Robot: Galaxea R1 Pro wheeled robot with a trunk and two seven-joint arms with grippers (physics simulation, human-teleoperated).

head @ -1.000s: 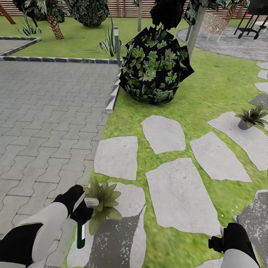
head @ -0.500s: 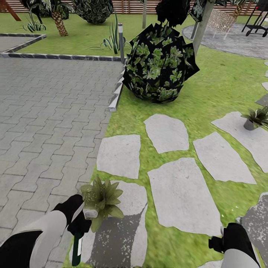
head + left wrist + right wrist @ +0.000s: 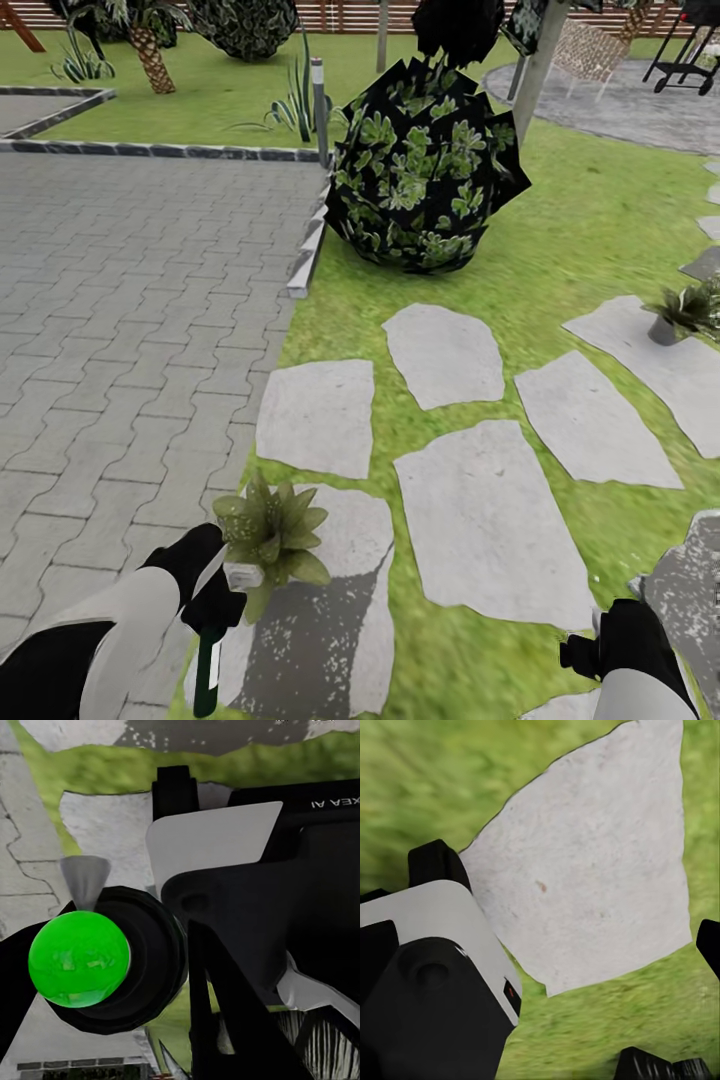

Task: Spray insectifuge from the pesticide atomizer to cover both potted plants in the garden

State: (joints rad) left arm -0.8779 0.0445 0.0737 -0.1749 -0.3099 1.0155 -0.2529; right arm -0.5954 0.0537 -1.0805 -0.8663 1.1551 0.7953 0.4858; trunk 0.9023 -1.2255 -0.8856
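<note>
My left gripper (image 3: 214,602) is shut on the pesticide atomizer (image 3: 207,668). Its dark green bottle hangs downward, and its pale trigger head (image 3: 243,574) almost touches the near potted plant (image 3: 270,533). That olive-green rosette sits on a stepping stone (image 3: 330,640) at the lower left of the head view. In the left wrist view the atomizer (image 3: 79,958) appears end-on as a bright green round shape in a dark ring. The second potted plant (image 3: 683,311) stands in a grey pot at the far right. My right gripper (image 3: 592,647) is low at the right, open over a stone (image 3: 600,862) and grass.
Grey paving (image 3: 130,300) lies to the left in front of a raised kerb (image 3: 305,255). A big dark round bush (image 3: 425,165) stands ahead, with a lamp post (image 3: 320,105) and a tree trunk (image 3: 540,65) beside it. Stepping stones (image 3: 490,520) cross the lawn toward the right.
The whole head view has shifted a little, so the camera moved. Relative to the near plant, the atomizer's trigger head has dropped slightly lower. The right arm looks unchanged.
</note>
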